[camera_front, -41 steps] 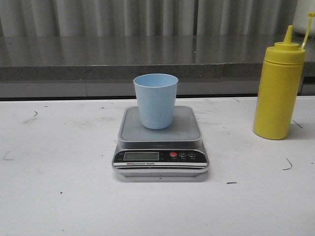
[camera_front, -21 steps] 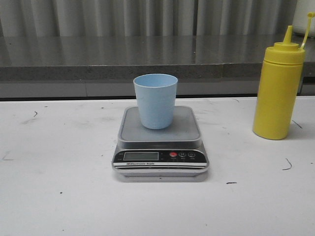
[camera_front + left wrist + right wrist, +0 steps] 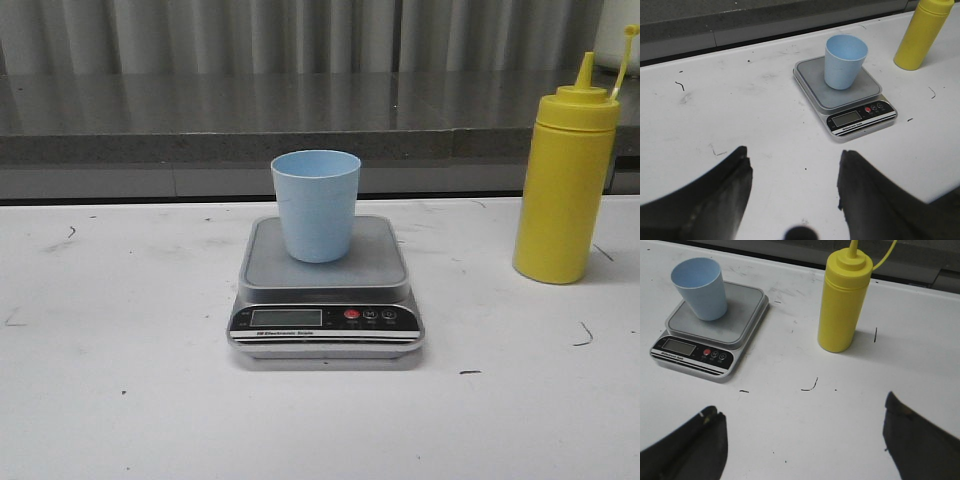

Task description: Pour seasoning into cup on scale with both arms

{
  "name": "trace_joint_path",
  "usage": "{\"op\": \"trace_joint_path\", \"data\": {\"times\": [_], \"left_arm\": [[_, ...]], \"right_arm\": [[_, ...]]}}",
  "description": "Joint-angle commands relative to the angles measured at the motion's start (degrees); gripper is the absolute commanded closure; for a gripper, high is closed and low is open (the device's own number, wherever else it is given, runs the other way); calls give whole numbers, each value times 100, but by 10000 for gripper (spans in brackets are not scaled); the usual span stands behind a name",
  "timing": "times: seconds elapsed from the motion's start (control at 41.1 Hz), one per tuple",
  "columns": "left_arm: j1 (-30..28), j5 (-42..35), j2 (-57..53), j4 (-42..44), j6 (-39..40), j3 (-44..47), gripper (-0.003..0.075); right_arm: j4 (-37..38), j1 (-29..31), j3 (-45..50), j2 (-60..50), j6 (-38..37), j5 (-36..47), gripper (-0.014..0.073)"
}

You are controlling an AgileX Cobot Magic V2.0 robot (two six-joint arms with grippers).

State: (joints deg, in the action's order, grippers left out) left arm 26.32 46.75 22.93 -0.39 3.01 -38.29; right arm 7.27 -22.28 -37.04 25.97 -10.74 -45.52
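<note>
The light blue cup (image 3: 316, 204) stands upright on the platform of the silver scale (image 3: 326, 318) at the table's middle; both also show in the left wrist view, cup (image 3: 844, 61) and scale (image 3: 860, 118), and in the right wrist view, cup (image 3: 700, 288) and scale (image 3: 692, 350). The yellow seasoning bottle (image 3: 565, 180) stands upright to the right of the scale, its cap strap sticking up; it also shows in the wrist views (image 3: 922, 33) (image 3: 843, 301). My left gripper (image 3: 794, 162) is open and empty above bare table, short of the scale. My right gripper (image 3: 802, 420) is open wide and empty, short of the bottle. Neither gripper shows in the front view.
The white table (image 3: 120, 400) carries small black scuff marks. A grey ledge (image 3: 200, 140) and a corrugated metal wall run along the back edge.
</note>
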Motion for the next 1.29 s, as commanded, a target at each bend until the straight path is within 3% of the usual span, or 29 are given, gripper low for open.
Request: {"op": "trace_joint_path", "data": {"times": [0.0, 0.267, 0.365, 0.729, 0.9, 1.264], "left_arm": [[-7, -448, 64, -21, 52, -133, 364], [-7, -448, 64, -21, 52, -133, 717], [-7, -448, 64, -21, 52, -133, 740], [16, -453, -12, -31, 52, -87, 740], [-448, -561, -311, -31, 52, 250, 740], [-1931, -3160, -1743, 39, 52, 2532, 740]], "right_arm": [[128, 24, -139, 25, 87, 373, 37], [123, 24, -139, 25, 87, 219, 559], [123, 24, -139, 25, 87, 174, 669], [123, 24, -139, 25, 87, 174, 662], [123, 24, -139, 25, 87, 186, 662], [123, 24, -139, 25, 87, 192, 662]]}}
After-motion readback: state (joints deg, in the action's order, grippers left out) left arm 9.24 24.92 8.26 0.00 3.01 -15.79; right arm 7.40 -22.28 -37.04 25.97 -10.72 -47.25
